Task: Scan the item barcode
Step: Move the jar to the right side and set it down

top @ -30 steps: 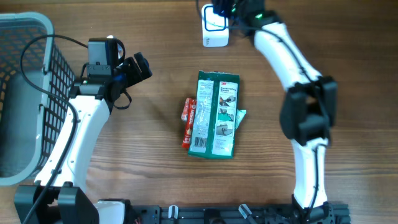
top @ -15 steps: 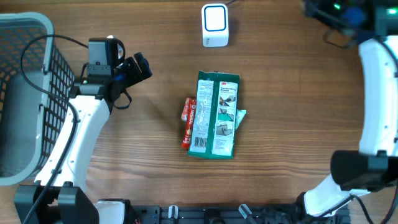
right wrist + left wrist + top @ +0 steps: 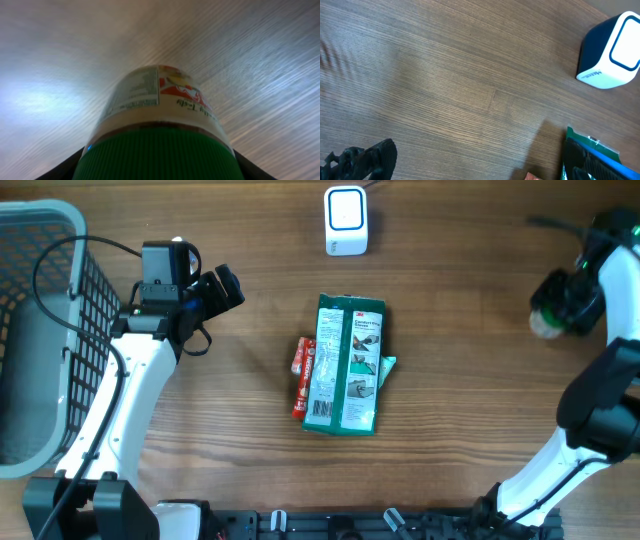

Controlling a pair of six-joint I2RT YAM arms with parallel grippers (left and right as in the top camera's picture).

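Well, the wooden table [image 3: 250,480] takes up nearly everything I can see, and the grey mesh basket [image 3: 40,220] sits at its far-left corner, cut off by the edge of the overhead view. My left arm [image 3: 130,390] reaches up along the basket's right side. My right arm [image 3: 600,410] curves along the right edge of the table. In the middle lies a flat green 3M packet [image 3: 345,365], printed side up and set lengthwise from near to far. A small red pack [image 3: 303,370] is tucked against its left edge. I cannot read what the red pack is. The white barcode scanner [image 3: 346,222] stands at the far edge, directly beyond the green packet and apart from it. My left wrist camera shows that scanner [image 3: 612,50] at its upper right and a corner of the packet at the bottom. My right gripper [image 3: 562,302] is clamped on a jar [image 3: 150,95], with a dark finger on either side of its green ribbed lid [image 3: 157,155]. The jar's printed label faces my wrist camera, but the text is too small to read. I hold it over the right side of the table, well to the right of the scanner and a little nearer. The wood beneath it is blurred. My left gripper [image 3: 215,290] is spread wide with nothing between its fingers [image 3: 367,160], just right of the basket.
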